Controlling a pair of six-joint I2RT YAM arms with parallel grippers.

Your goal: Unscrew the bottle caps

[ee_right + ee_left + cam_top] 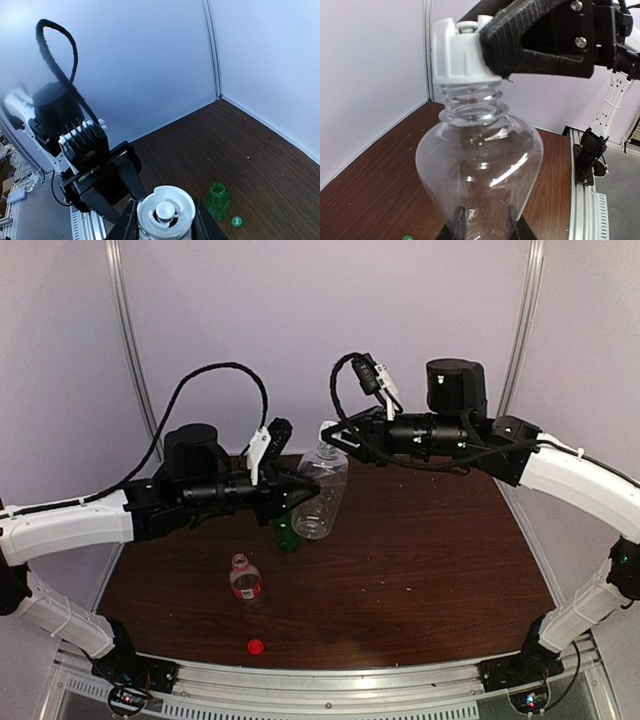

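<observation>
My left gripper is shut on the body of the larger clear ribbed bottle, holding it above the table; its dark fingers press the bottle's sides. The white-grey cap sits on the bottle's threaded neck. My right gripper is shut on that cap, a finger against each side. The slim green bottle stands open on the table with its green cap lying beside it. The short clear bottle with the red label stands open, its red cap lying nearer the front edge.
The brown table is walled by pale panels at the back and both sides. A metal rail runs along its near edge. The green bottle stands just below the held bottle in the top view.
</observation>
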